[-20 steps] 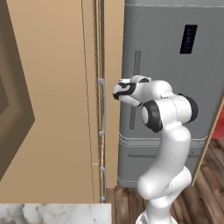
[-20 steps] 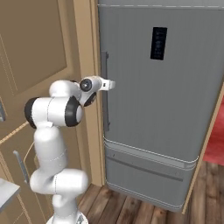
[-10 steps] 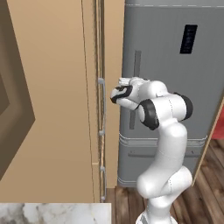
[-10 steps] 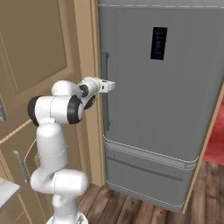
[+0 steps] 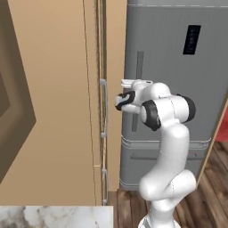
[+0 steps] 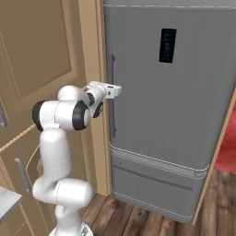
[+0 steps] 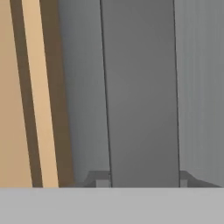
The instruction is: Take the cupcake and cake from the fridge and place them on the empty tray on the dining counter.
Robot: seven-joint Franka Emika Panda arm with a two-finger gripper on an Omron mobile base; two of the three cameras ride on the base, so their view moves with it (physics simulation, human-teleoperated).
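Observation:
The tall grey fridge (image 5: pixel 178 102) (image 6: pixel 184 120) stands with its door closed, so the cupcake and cake are hidden. My gripper (image 5: pixel 130 83) (image 6: pixel 113 91) is at the door's left edge, on the long vertical handle (image 5: pixel 139 62) (image 6: pixel 110 69). In the hand view the handle (image 7: pixel 140 87) runs straight up between my fingertips (image 7: pixel 102 180), which press against its two sides. The gripper (image 7: pixel 142 180) is shut on the fridge handle. The tray is out of view.
A tall tan wooden cabinet (image 5: pixel 58 111) (image 6: pixel 41 55) stands directly left of the fridge, with small handles (image 5: pixel 103 133) along its edge. A marble countertop corner (image 5: pixel 53 217) shows at the lower left. Brown wooden floor (image 6: pixel 152 221) lies in front of the fridge.
The fingers have closed from wide open onto the fridge handle. The hand has edged slightly closer to the door. The fridge door has not moved.

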